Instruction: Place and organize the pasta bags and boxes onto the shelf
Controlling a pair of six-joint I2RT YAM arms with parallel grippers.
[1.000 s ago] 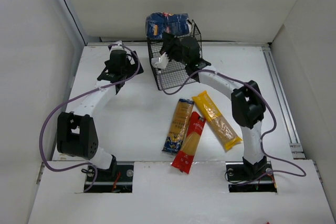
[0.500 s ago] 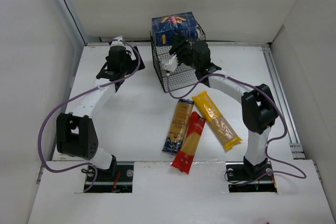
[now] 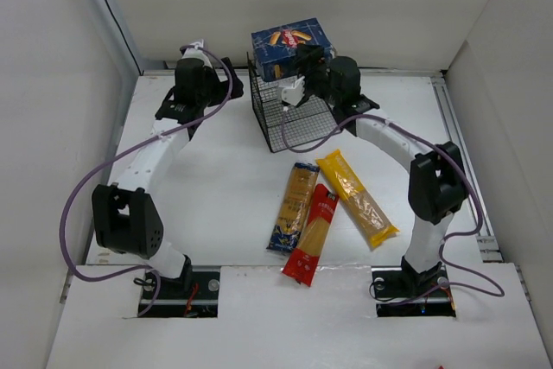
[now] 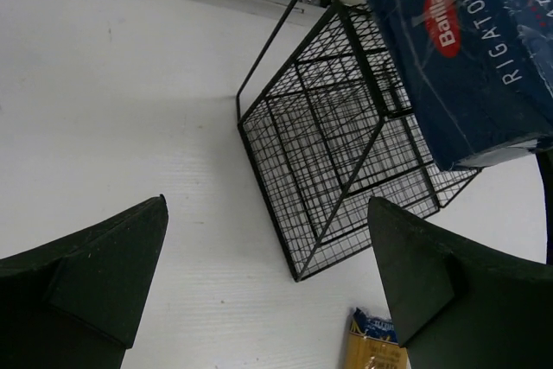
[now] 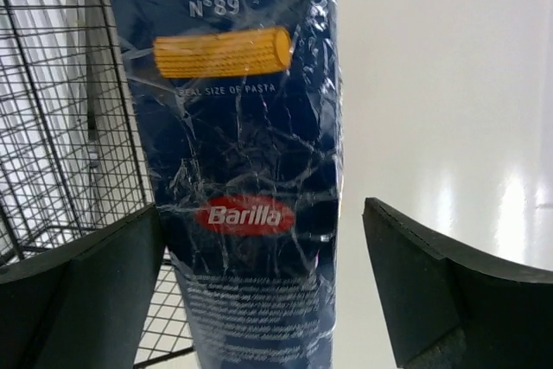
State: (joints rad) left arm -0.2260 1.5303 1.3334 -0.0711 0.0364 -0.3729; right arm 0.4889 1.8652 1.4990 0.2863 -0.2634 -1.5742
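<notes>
1. While the pasta box (image 3: 292, 45) sits up on the far side of the shelf (image 3: 294, 123), at the middle of the desk's (image 3: 216, 187) far edge, I judge the step in hand to be letting go of it and getting clear without upsetting it.
2. From above, the box looks skewed against the shelf's rim and pushed toward the far edge. I cannot tell how much of its base the wire carries, so I would check that before pulling away.
3. To do this well, I would back the right wrist straight out along the box's long face, slowly and with no sideways swing. A brush from either finger could tip the box off the far side or shove the light wire shelf across the desk.
4. If the box needs squaring, I would nudge it with one finger flat against its side rather than clamp it again.
5. The right jaws are released and spread wide, straddling the box and gripping nothing. In the right wrist view, white background shows between the box and the right-hand finger. The left-hand finger lies against the box's edge or just beside it; I cannot tell which.
6. The left jaws are also spread wide and empty. They hang off the shelf's left side, toward the far-left corner, and touch nothing. From there I could steady the shelf.
7. Three bags lie between the shelf and the near edge, right of centre: the orange-tan bag (image 3: 294, 206), the red bag (image 3: 313, 235) close against it, and the yellow bag (image 3: 356, 198) angled toward the right edge.
</notes>
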